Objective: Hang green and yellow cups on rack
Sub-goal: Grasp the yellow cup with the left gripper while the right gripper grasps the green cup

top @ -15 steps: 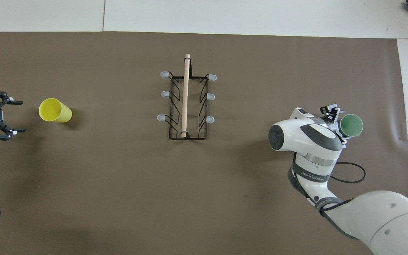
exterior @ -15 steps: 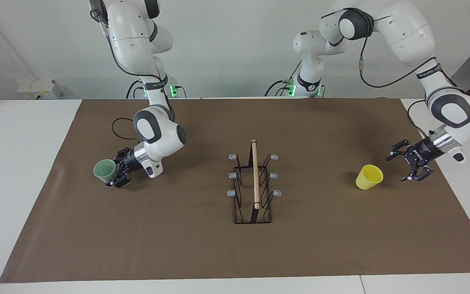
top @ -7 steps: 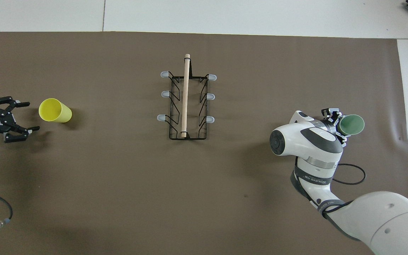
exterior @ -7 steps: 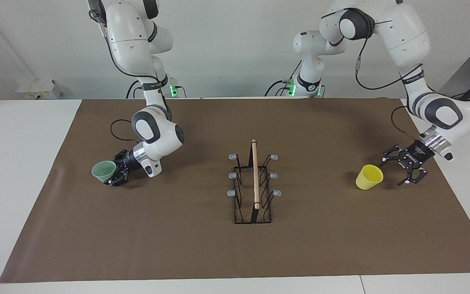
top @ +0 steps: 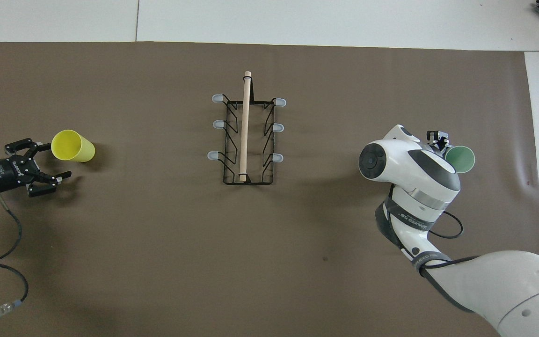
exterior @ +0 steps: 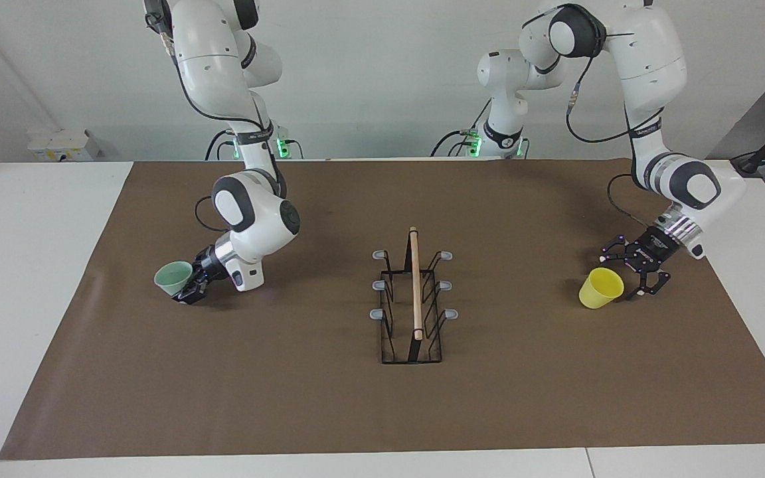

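1. At the centre of the facing view, the black wire rack (exterior: pixel 413 307) with its light wooden rod and grey-tipped prongs is seen standing on the brown mat (exterior: pixel 329 405).
2. At centre left of the facing view, the pale mint green plastic cup (exterior: pixel 173 278) is pinched by the right gripper (exterior: pixel 191 287), upright with its mouth facing up.
3. At centre right, the bright yellow plastic cup (exterior: pixel 600 288) is shown upright on the mat; the left gripper (exterior: pixel 629 273) is held just beside it with fingers spread.
4. No cup is seen on the rack.
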